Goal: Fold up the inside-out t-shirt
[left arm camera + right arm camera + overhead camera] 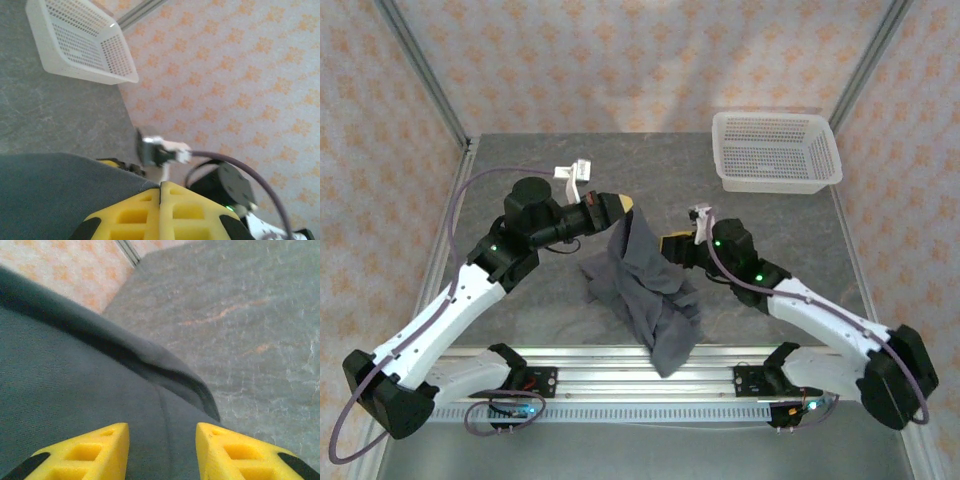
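- The left claw (pixel 617 208) is over the left-centre of the grey counter (pixel 510 185), its arm reaching in from the near-left corner.
- In the left wrist view its yellow fingers (pixel 135 215) are pressed together with no gap. Grey cloth runs right up to them from the left, so the claw is clamped on a pinch of the shirt.
- The inside-out t-shirt (pixel 645 285) sits in the middle of the counter, bunched and wrinkled, not spread flat.
- Its highest point hangs from the left claw's tip. From there the cloth drapes down and toward the near side.
- The shirt's lower end lies across the metal rail (pixel 580 378) at the counter's near edge.
- The right claw (pixel 672 245) is just right of the shirt's upper part and touches the cloth, its arm coming from the near-right corner.
- In the right wrist view its two yellow fingers (pixel 85 455) stand well apart, so this claw is wide and grips nothing.
- Shirt fabric (pixel 65 370) lies between and beyond these fingers, with a folded edge running across to bare counter (pixel 260 315) on the right.
- The white mesh basket (pixel 775 182) stands at the far right corner of the counter, well apart from the shirt and both claws.
- The left wrist view also shows the basket (pixel 85 75) on the counter, beside the patterned wall (pixel 240 75).
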You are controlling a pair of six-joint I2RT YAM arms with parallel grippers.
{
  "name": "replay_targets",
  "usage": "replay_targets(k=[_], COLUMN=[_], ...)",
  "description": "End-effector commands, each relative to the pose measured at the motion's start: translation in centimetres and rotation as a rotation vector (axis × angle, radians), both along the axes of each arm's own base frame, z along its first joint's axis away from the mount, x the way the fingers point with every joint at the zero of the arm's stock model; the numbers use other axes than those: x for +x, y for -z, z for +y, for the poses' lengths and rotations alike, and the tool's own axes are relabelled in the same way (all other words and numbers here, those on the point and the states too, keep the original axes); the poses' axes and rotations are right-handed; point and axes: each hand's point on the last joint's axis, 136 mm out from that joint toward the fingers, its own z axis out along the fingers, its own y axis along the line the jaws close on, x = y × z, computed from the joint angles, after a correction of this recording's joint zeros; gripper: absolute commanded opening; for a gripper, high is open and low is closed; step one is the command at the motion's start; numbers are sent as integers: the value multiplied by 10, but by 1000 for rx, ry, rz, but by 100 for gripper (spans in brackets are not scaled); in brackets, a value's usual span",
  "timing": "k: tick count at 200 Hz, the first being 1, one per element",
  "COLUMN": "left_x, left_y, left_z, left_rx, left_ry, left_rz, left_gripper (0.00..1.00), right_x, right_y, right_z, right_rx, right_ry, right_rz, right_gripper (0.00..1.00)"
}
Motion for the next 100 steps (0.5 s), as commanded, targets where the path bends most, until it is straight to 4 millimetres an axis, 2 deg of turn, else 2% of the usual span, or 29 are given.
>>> replay_targets(k=[1, 17, 25, 53, 66, 78, 82, 100], left_x=[7, 11, 13, 16, 16, 15, 15, 15], left_y=[-3, -3, -3, -3, -3, -1, 0, 3], left_z=[7, 9, 10, 11, 11, 13, 13, 19], left_rx=[10, 9, 9, -4, -6, 4, 9, 31], left_ry=[-48, -71, -83, -97, -100, -107, -110, -135], left_rz=[17, 17, 19, 30, 39, 45, 47, 47], left_gripper=[0, 0, 0, 0, 0, 0, 0, 0], right_x=[-27, -48, -53, -41, -25, -7, -1, 12], right_y=[-67, -87, -95, -97, -93, -97, -91, -87], right_z=[4, 25, 35, 63, 64, 52, 52, 43], right_rx=[18, 13, 11, -55, -123, -163, -198, -306], right_ry=[-28, -98, -105, -18, 75, 207, 237, 333], right_rz=[-255, -327, -340, -340, -354, -345, -336, -323], right_gripper=[43, 44, 45, 48, 48, 48, 48, 48])
